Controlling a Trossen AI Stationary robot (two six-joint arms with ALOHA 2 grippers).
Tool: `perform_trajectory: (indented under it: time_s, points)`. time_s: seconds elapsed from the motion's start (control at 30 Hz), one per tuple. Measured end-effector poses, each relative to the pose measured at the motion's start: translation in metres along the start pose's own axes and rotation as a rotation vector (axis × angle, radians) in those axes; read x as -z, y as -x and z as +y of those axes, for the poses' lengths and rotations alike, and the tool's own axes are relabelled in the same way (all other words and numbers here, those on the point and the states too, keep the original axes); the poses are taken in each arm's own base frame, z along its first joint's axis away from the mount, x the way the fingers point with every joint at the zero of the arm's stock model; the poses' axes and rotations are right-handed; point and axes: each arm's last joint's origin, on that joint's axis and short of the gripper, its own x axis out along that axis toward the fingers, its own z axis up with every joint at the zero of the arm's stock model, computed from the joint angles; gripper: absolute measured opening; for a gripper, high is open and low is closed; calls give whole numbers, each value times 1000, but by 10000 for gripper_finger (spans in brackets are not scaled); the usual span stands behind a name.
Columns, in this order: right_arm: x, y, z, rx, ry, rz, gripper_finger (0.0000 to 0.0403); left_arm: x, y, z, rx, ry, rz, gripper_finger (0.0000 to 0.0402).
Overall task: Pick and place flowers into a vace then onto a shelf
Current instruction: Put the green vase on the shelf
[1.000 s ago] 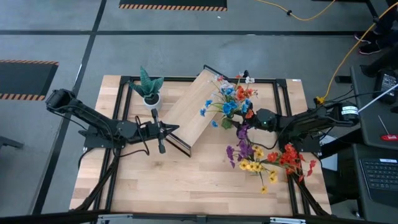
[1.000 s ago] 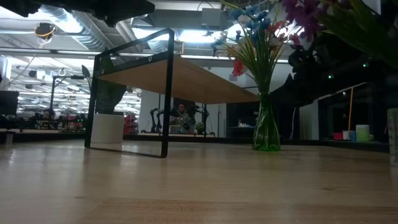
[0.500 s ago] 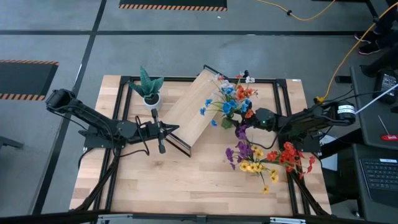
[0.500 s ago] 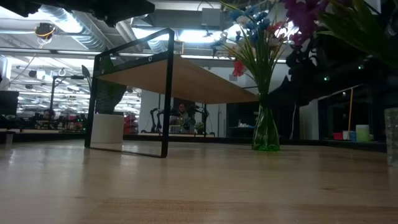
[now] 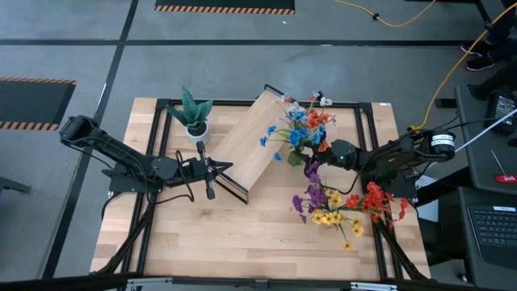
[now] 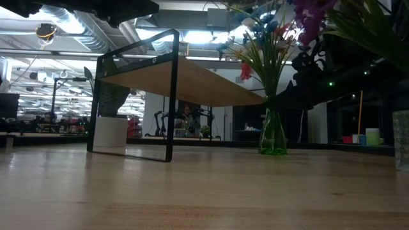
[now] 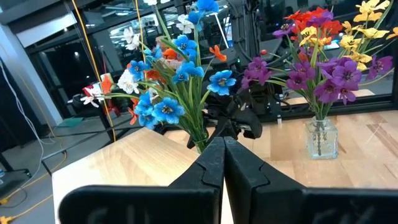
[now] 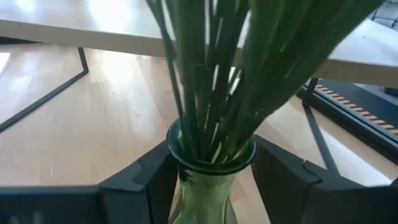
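Right hand (image 8: 208, 180) straddles the neck of the green vase (image 8: 210, 180), fingers (image 8: 146, 180) spread either side, apparently not yet touching. Vase, holding the flowers (image 5: 300, 129), stands on the surface (image 5: 242, 234) just beside the shelf (image 5: 246, 145). Left hand (image 7: 224, 163) pressed together, empty, near the shelf's other side.

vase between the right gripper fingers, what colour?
Translucent green vase; clearest in the right wrist view, also visible in the low view.

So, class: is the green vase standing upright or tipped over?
Upright: the green vase stands on its base on the table, flower stems rising from its mouth.
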Motion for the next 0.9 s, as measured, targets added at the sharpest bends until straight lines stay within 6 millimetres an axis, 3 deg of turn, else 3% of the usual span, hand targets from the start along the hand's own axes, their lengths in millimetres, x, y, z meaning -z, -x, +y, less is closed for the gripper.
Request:
perform_trajectory:
  time_s: [0.27,0.9]
  points:
    - [0,0,0,1,28,0,112,0,0,0,0,0,0,1]
    - [-13,16,-3,3,68,19,112,0,0,0,0,3,0,5]
